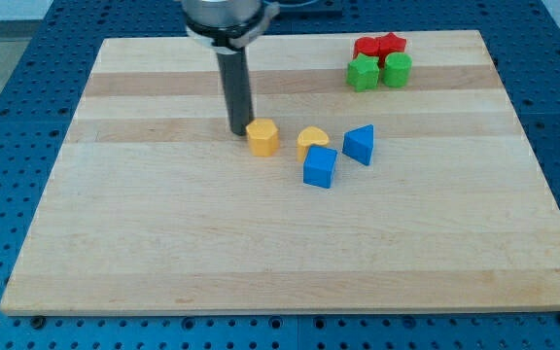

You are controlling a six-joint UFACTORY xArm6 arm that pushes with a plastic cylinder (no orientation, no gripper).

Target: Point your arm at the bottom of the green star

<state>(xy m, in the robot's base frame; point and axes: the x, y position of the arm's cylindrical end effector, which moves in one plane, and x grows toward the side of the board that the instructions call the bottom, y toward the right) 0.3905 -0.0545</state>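
My tip sits on the desk just to the view's left of the yellow hexagonal block, touching it or very nearly so. There is no claw on this rig, only the bare rod, so nothing is held or gripped.

The green star lies well away, toward the view's top right, close beside a green block on its right, with a red block and a red star just above the pair. To the right of my tip, below the line to that cluster, lie a yellow half-round block, a blue cube and a blue triangular block.

My worry is the route. A straight drive to the right would shove the yellow hexagonal block into the others and scatter them. I judge it safer to pass above them, then come in under the star. Overshooting there would nudge the star into the red blocks, since all four are packed tightly.
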